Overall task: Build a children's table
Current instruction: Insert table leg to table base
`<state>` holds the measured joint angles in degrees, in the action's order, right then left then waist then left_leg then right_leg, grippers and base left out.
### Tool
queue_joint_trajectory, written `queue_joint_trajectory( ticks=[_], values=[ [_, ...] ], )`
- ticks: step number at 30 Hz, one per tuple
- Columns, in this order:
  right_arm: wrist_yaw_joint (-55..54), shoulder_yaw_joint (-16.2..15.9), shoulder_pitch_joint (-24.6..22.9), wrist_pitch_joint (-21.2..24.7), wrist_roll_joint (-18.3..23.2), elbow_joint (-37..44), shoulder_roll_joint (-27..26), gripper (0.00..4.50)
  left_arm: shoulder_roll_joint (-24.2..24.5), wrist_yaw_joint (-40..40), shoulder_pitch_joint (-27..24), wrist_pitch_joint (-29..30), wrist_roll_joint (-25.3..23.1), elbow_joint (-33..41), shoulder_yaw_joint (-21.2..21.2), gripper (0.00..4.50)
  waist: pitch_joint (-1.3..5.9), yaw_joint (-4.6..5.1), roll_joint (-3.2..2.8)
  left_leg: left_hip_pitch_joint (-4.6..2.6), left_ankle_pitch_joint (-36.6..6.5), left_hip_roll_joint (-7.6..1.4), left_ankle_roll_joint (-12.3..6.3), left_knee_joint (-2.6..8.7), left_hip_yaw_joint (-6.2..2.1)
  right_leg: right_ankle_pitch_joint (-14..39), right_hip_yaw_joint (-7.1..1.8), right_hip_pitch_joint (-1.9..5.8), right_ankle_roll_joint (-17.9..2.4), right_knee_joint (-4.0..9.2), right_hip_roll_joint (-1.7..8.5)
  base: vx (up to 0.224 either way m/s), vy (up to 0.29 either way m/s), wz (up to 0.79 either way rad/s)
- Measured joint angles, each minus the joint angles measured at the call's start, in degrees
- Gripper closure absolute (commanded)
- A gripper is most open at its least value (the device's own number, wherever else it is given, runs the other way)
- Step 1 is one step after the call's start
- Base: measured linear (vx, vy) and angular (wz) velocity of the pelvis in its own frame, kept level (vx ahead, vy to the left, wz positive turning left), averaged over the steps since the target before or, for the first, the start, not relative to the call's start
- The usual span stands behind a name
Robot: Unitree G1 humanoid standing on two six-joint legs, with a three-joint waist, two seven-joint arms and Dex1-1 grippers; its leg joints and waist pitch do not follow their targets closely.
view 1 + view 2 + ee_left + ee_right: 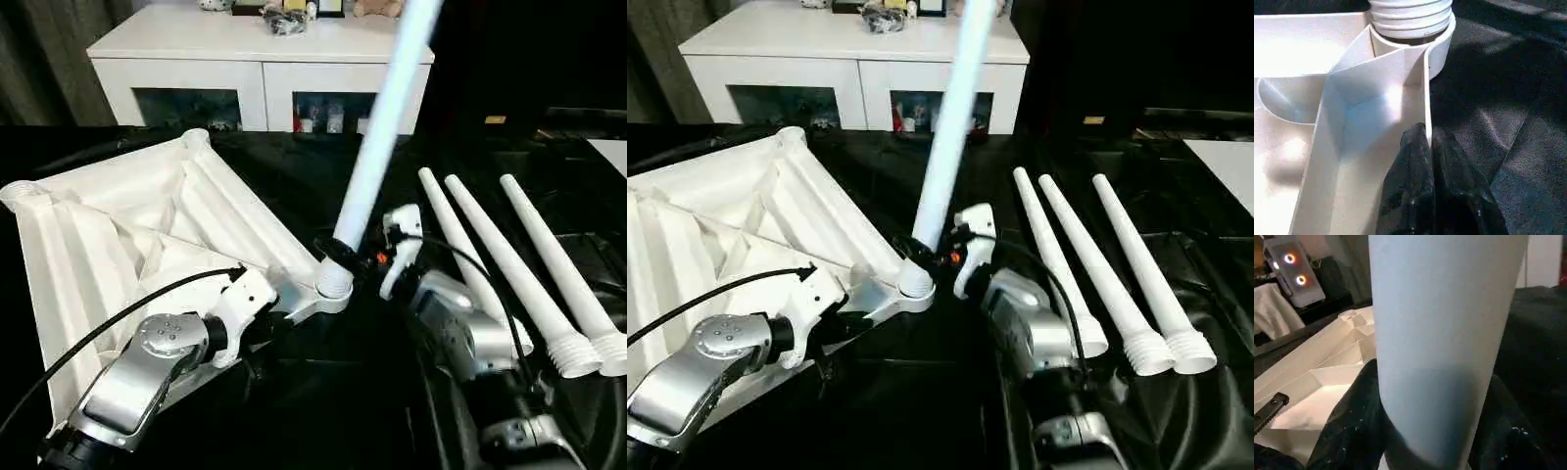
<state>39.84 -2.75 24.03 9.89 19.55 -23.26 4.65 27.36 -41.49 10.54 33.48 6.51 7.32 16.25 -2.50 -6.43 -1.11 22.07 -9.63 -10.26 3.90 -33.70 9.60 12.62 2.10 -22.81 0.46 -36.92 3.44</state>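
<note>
Left eye view: the white plastic rectangular tabletop [147,235] lies underside up on the black cloth-covered surface [323,411], its diagonal ribs showing and a round socket at each visible corner. One long tapered white tube leg [377,127] stands in the near corner socket [333,282], its long axis rising and leaning away to the right, its upper end cut off by the frame. Three more white tapered legs [529,284] lie side by side to the right, threaded thick ends nearest the robot, narrow ends pointing away.

The left gripper [1427,171] has its black fingers pressed together on the thin rim wall just beside that socket. The right gripper [1420,431] clasps the standing leg's base, a finger on either side. A white glass-door cabinet [260,69] stands behind, its contents hard to make out.
</note>
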Motion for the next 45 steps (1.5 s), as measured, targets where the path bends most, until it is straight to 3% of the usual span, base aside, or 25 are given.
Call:
queue_joint_trajectory(
  ticks=[10, 15, 19, 27, 36, 38, 45],
  values=[
    [-2.23, 0.41, -4.12, -4.39, -0.09, 2.24, -1.66, 2.65, -0.06, -0.17, 0.14, -1.14, 0.07, -1.04, 0.00, 4.50, -0.03, -0.02, -0.56, -0.02, 0.00, 0.00, 0.00, 0.06, -0.02, 0.00, 0.02, 0.02, 0.00, 0.04, 0.00, 0.000, 0.000, 0.00],
    [-2.24, -5.77, -4.54, -5.17, -6.64, 6.17, 2.90, 2.65, -0.06, -0.40, 0.59, -1.24, 0.08, -1.80, 0.04, 4.50, 0.03, -0.04, -0.64, -0.03, 0.00, 0.00, 0.00, 0.08, -0.03, 0.00, 0.03, 0.05, 0.01, 0.04, 0.00, 0.000, 0.000, 0.00],
    [-1.78, -7.92, -4.17, -4.41, -9.16, 7.62, 4.34, 2.65, -0.01, -0.40, 0.61, -1.28, 0.02, -1.91, 0.04, 4.50, 0.07, 0.02, -0.54, -0.06, 0.00, 0.00, 0.00, 0.09, -0.03, 0.02, 0.03, 0.05, 0.03, 0.05, 0.00, 0.000, 0.000, 0.00],
    [0.87, -11.30, -0.61, 0.52, -11.89, 9.08, 7.11, 2.65, 0.68, -0.79, 0.41, -1.27, 0.05, -1.55, 0.16, 4.50, 0.30, 0.02, -0.03, -0.09, 0.00, 0.00, 0.00, 0.15, -0.03, 0.02, 0.03, 0.04, 0.04, 0.06, -0.01, 0.000, 0.000, 0.00],
    [5.92, -11.36, 9.42, 8.07, -11.10, -0.62, 5.75, 2.66, 1.94, -1.00, 0.02, -1.27, -0.01, -1.37, -0.07, 4.50, 0.56, 1.00, 0.80, -0.19, -0.01, -0.01, 0.01, 0.15, -0.07, 0.02, 0.07, 0.04, 0.03, 0.10, -0.01, 0.000, 0.000, 0.00],
    [6.84, -11.36, 10.06, 8.45, -11.08, -1.72, 5.74, 2.66, 2.20, -1.16, -0.09, -1.25, -0.04, -1.37, -0.06, 4.50, 0.75, 1.07, 1.11, -0.24, -0.01, -0.01, 0.01, 0.17, -0.09, 0.02, 0.08, 0.06, 0.03, 0.09, -0.01, 0.000, 0.000, 0.00],
    [8.41, -11.80, 10.36, 8.68, -11.13, -2.62, 6.19, 2.66, 2.23, -1.30, -0.30, -1.24, -0.04, -1.33, -0.06, 4.50, 0.87, 1.17, 1.27, -0.38, -0.01, -0.01, 0.01, 0.18, -0.08, 0.02, 0.06, 0.16, 0.03, 0.14, -0.01, 0.000, 0.000, 0.00]
  ],
)
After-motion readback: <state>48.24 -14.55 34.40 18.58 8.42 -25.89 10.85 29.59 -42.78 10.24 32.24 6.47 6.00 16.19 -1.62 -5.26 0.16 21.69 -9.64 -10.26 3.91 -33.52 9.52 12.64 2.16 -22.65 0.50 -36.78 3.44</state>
